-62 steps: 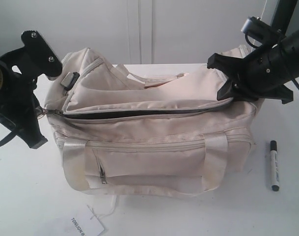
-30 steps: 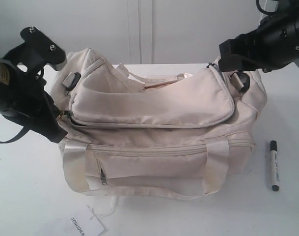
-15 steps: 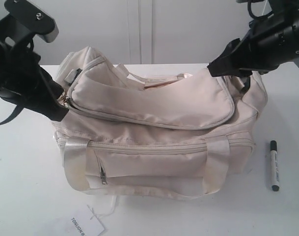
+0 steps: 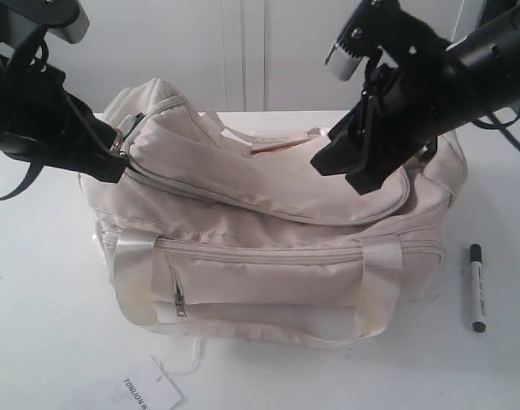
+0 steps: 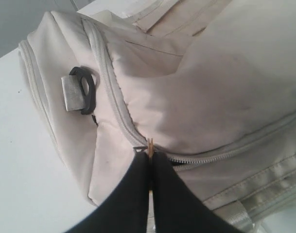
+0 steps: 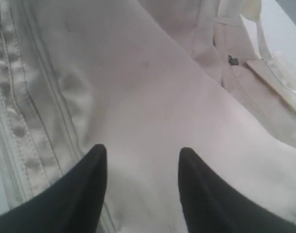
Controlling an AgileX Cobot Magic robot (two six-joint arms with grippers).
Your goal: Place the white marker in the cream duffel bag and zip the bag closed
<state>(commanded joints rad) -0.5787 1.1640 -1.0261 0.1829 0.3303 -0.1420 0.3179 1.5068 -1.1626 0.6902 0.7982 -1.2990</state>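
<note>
Finds the marker [image 4: 476, 288] on the bench [image 4: 37, 325] just right of the bag [image 4: 260, 273], cap at twelve o'clock, at four o'clock from the nearer right hand [image 4: 345, 172], partly open and empty, with the left hand [image 5: 150, 157] pinched shut on the zip pull [image 5: 150, 143].

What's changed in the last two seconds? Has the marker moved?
The left gripper stayed shut on the zip pull at the left end of the cream duffel bag. The right gripper moved from the bag's right end to over its top flap, jaws open. The dark gap along the top zipper no longer shows. The white marker stayed on the table right of the bag.
</note>
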